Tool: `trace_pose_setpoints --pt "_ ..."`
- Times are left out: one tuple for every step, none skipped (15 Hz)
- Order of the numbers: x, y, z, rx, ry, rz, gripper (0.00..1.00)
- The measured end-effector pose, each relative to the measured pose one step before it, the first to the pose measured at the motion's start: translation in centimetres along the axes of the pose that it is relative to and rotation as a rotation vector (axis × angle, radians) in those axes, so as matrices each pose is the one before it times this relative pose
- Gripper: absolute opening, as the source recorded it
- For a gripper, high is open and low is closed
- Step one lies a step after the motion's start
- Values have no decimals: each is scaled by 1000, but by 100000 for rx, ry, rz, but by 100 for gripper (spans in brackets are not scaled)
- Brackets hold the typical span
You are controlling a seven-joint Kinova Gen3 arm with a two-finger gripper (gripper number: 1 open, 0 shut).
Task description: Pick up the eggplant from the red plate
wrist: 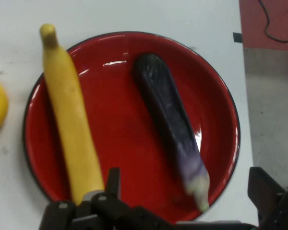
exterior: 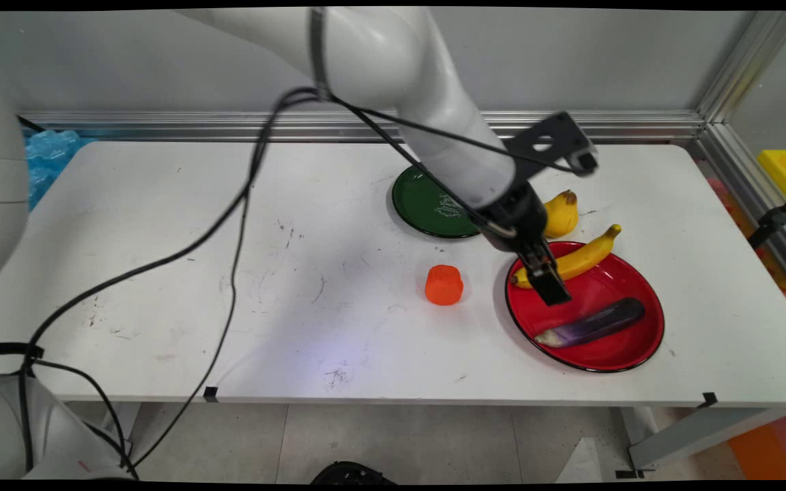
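Hovering wide-spread gripper (exterior: 548, 283) over glossy round red plate (exterior: 628, 354): smooth curved banana (exterior: 587, 258), dark tapered eggplant (exterior: 594, 322).

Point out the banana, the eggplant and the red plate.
banana (exterior: 574, 260): main view, middle of its yellow body.
eggplant (wrist: 169, 112): hand view, dark purple middle.
red plate (exterior: 638, 276): main view, bare red surface near its far rim.
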Motion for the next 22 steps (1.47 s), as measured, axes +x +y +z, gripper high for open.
trace_pose_setpoints --pt "410 189 1281 263 -403 -91 100" --pt "341 173 1058 262 -379 11 100" --pt "388 191 1199 471 -493 108 100" --pt "342 163 1125 571 -437 -2 100" --pt "294 156 1079 717 -417 -24 100" --pt "272 160 909 454 -318 64 100" --pt "274 181 988 497 -395 52 100" --pt "232 175 938 507 -515 75 100" --pt "176 136 772 453 -445 -55 100" --pt "199 156 862 459 -588 -94 100" --pt "209 156 803 402 -558 -34 100" --pt "153 84 724 584 -553 -196 100" --pt "132 57 586 464 -437 -243 100" --pt "138 48 638 470 -474 -381 100" --pt "123 33 573 413 -379 -381 100" --pt "99 36 513 339 -345 -361 100" --pt "71 26 397 246 -273 -275 100" --pt "34 8 229 180 -184 -148 100" --pt "47 19 313 233 -237 -237 100" --pt "41 24 312 227 -237 -174 100" --pt "27 27 242 182 -215 -86 0" --pt "17 28 175 112 -159 -79 0"
